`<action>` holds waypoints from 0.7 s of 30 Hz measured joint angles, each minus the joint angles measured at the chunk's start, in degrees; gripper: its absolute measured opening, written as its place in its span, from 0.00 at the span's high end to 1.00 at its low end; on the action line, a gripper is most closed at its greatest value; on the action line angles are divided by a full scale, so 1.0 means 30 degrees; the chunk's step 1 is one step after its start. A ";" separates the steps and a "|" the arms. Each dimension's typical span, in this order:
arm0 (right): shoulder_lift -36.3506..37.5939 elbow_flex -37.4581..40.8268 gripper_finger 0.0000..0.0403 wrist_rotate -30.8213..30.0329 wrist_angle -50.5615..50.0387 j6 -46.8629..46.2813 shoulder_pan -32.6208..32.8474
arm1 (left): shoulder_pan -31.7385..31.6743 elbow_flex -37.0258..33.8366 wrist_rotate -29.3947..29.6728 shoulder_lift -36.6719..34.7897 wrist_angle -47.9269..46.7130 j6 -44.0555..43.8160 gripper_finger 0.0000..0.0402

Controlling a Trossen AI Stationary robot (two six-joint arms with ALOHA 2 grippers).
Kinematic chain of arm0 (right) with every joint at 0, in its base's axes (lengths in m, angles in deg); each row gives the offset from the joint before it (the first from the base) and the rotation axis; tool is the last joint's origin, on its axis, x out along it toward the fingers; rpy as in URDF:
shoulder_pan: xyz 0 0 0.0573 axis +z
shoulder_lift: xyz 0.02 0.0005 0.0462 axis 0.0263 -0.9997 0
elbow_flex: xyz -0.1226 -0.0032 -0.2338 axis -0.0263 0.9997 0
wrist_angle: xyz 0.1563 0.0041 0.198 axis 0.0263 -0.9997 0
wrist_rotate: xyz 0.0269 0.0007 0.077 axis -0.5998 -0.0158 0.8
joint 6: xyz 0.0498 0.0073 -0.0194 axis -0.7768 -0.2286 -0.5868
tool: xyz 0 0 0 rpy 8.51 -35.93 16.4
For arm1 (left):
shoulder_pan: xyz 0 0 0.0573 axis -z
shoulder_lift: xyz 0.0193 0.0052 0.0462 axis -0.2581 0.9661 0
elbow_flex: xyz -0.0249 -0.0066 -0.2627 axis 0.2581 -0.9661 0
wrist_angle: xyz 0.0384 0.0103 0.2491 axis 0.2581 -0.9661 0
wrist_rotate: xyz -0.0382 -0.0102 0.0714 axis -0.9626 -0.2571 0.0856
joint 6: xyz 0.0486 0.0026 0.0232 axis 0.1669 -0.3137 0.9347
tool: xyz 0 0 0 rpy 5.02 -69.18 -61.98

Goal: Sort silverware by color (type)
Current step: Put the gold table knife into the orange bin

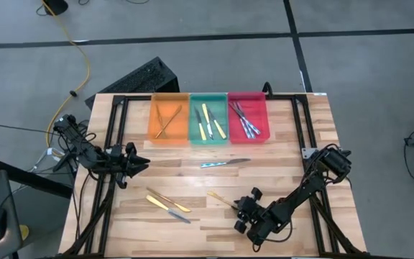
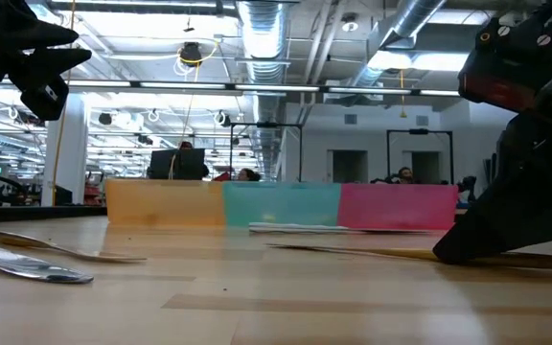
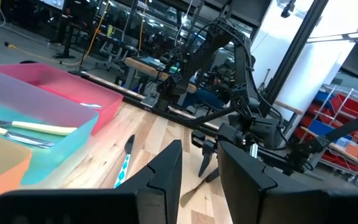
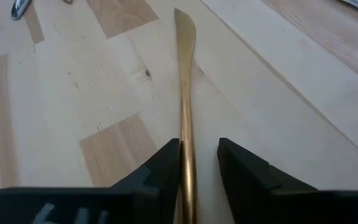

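From above, three trays hold silverware: orange tray (image 1: 169,118), green tray (image 1: 208,119), red tray (image 1: 247,116). Four pieces lie loose on the worktop (image 1: 286,144). In the right wrist view, the right gripper (image 4: 199,163) straddles a gold knife (image 4: 186,93), fingers not yet clenched. In the left wrist view, the left gripper (image 3: 199,165) hangs released, empty.

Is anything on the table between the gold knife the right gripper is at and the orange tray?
Nothing visible blocks it. The right gripper straddles the gold knife. The orange tray lies across bare wood; the blue-handled knife sits to one side of that line, the two utensils to the other.
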 joint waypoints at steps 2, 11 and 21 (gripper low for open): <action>0.0000 0.0015 0.71 0.0017 -0.0050 -0.0012 0.0000 | 0.0000 0.0000 0.0000 0.0000 0.0007 -0.0007 0.78; -0.0007 0.0022 0.86 0.0108 -0.0052 -0.0912 0.0000 | 0.0000 0.0000 -0.0007 0.0000 0.0013 0.0048 0.78; 0.0071 0.0029 0.90 0.0073 0.0072 -0.1511 0.0000 | 0.0000 0.0000 -0.0015 0.0000 -0.0329 -0.0044 0.78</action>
